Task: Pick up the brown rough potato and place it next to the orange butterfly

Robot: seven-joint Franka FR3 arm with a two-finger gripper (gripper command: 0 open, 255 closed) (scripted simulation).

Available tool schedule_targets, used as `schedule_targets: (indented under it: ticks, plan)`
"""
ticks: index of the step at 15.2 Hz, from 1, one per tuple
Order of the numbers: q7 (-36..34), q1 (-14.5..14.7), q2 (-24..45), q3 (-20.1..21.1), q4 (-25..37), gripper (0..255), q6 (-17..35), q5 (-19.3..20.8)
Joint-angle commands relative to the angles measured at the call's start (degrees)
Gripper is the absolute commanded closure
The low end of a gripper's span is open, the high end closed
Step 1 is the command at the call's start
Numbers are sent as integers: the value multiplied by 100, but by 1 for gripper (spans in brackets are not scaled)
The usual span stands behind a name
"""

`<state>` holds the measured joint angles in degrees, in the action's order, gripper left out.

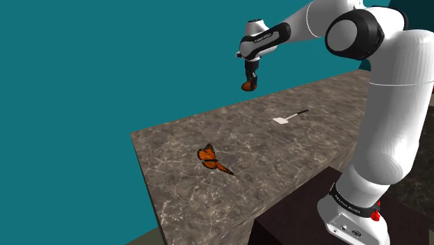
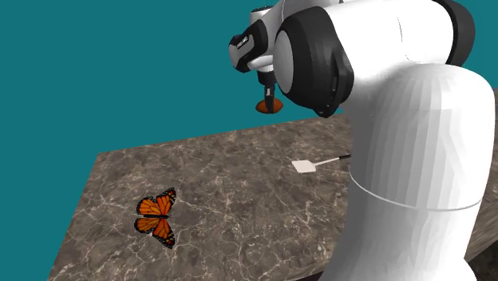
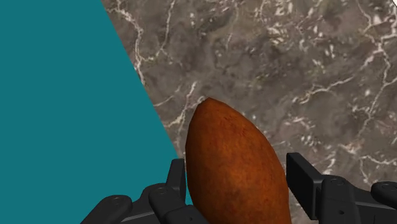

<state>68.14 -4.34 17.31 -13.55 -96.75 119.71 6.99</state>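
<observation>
The brown rough potato [image 1: 248, 85] hangs high above the far side of the marble table [image 1: 278, 156], and my gripper [image 1: 250, 78] is shut on it. In the wrist view the potato [image 3: 232, 165] sits between the two black fingers [image 3: 302, 177], pointing out past them over the table's edge. The orange butterfly [image 1: 213, 159] lies flat on the table, well below the gripper and toward the shoulder view's left. From the second exterior view the potato [image 2: 266, 105] shows under the gripper [image 2: 268, 94], with the butterfly [image 2: 156, 215] near the table's left front.
A white spatula with a dark handle [image 1: 288, 117] lies on the table below the gripper, toward the shoulder view's right. A teal wall stands behind the table. The arm's dark stand [image 1: 306, 223] sits at the shoulder view's lower right.
</observation>
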Motion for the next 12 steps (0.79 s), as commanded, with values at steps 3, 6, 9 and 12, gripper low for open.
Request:
schedule_targets:
  ticks: [3,6,9,12]
  plan:
    - [50,-5,-58,-5,228,255,-283,-7]
    - [-212,173,-347,48,-125,255,-253,108]
    - [-620,421,-733,156,-618,255,-202,265]
    - [-1035,651,-1074,291,-1037,255,-189,398]
